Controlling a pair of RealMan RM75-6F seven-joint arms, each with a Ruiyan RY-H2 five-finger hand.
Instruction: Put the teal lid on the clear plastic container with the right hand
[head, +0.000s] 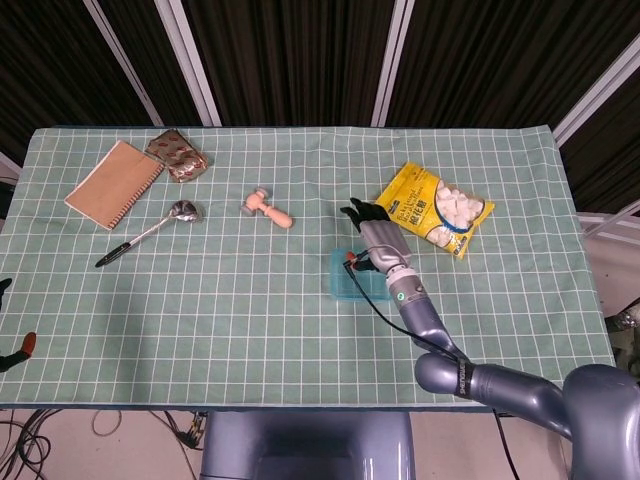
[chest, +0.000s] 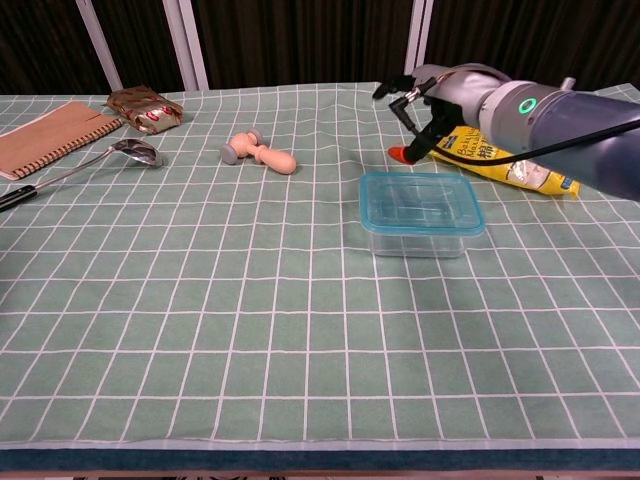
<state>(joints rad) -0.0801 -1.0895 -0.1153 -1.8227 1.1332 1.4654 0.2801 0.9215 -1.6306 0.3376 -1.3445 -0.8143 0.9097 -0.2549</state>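
Fingers spread and empty on the right hand, raised just beyond the clear plastic container, apparently because nothing needs holding. Teal lid seated on top, near table centre. Yellow snack bag far right.

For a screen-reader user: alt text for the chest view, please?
A clear plastic container with its teal lid on sits on a green checked tablecloth. The robot's right hand hangs empty above and behind it, near a yellow snack bag.
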